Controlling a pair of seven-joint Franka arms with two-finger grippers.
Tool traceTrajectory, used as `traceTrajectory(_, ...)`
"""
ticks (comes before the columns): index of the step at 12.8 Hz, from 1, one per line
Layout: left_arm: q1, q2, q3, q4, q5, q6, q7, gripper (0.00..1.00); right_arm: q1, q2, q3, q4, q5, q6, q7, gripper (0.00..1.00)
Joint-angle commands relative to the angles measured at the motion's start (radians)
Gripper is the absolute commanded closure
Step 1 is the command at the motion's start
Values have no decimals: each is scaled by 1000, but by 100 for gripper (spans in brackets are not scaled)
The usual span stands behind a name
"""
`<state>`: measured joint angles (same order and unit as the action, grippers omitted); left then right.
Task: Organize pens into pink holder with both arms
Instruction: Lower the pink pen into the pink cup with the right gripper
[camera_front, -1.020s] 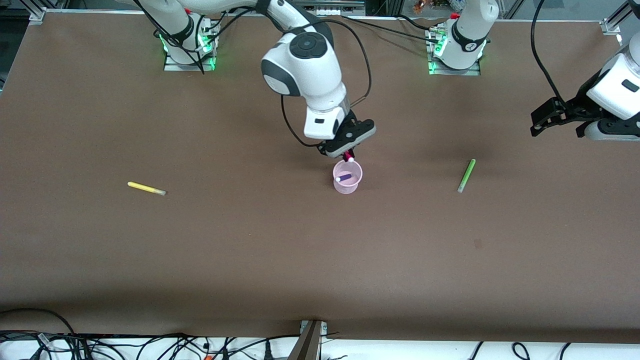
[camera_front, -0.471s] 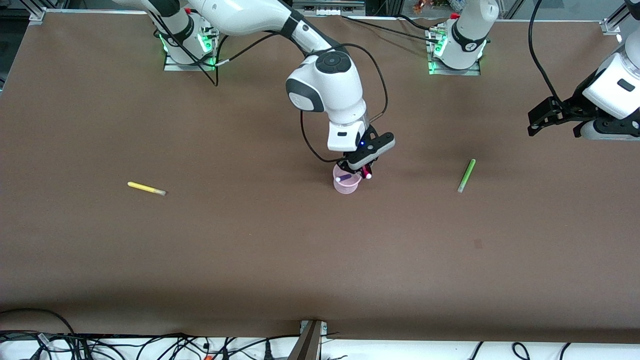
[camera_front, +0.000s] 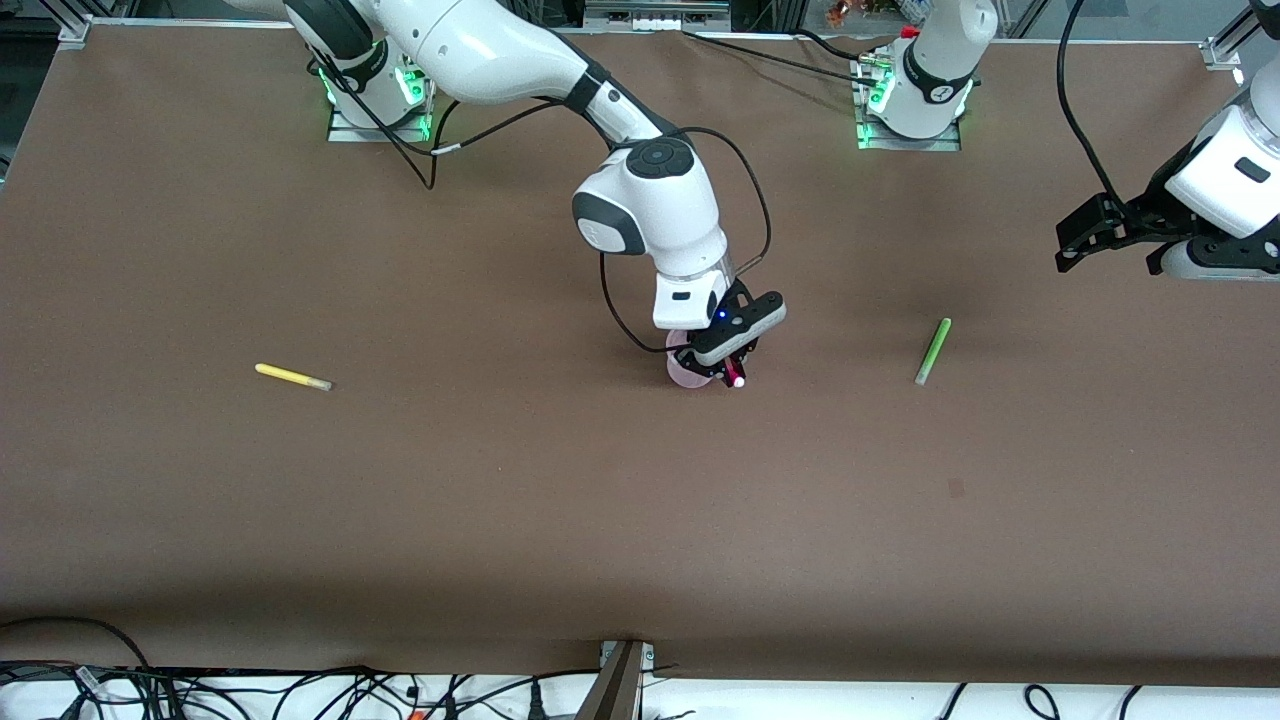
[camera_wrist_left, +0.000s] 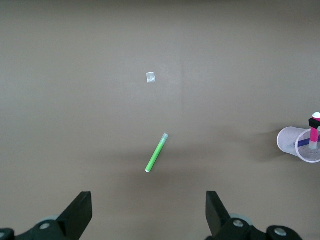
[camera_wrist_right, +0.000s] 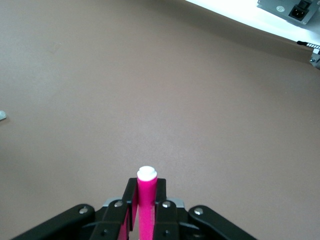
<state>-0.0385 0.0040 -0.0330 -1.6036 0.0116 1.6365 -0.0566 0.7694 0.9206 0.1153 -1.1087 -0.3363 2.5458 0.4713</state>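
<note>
**Pens and cup: right gripper holding the pink pen over the cup**

Pens lie or stand in four places. The pink pen (camera_front: 736, 378) is clamped between the closed fingers of the right gripper (camera_front: 729, 368); in the right wrist view its pale tip (camera_wrist_right: 147, 173) stands out past the fingertips (camera_wrist_right: 131, 196), which press on the shaft from both sides. In the left wrist view the same pen hangs upright with its lower end inside the cup's rim. The cup (camera_front: 683, 371) stands directly under these fingers, largely covered by the gripper in the front view; its rim and wall show more fully in the left wrist view (camera_wrist_left: 292, 145). A purple pen (camera_wrist_left: 303, 143) leans inside the cup, just beside the pink one.

The yellow pen (camera_front: 291, 376) lies flat on the table (camera_front: 500, 500), well apart from the right gripper's fingers, toward the right arm's end. The green pen (camera_front: 932, 351) lies flat toward the left arm's end, about as near the front camera as the cup. In the left wrist view it sits on the table ahead of the left gripper's fingers (camera_wrist_left: 80, 212), roughly midway between them, touching neither.

The left gripper (camera_front: 1080, 238) hangs in the air over the left arm's end of the table, its fingers spread wide and holding nothing; this arm waits. A small pale scrap (camera_wrist_left: 151, 77) lies on the table near the green pen.
</note>
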Motion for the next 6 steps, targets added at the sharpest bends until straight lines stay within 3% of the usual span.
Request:
traceTrajectory(1, -3, 10, -2, 27, -1, -14, -11, 0, 13, 24, -11, 46, -41, 5, 4, 100)
traceTrajectory(6, -3, 10, -2, 27, 1, -14, -11, 0, 14, 26, -19, 40, -47, 10, 9, 100)
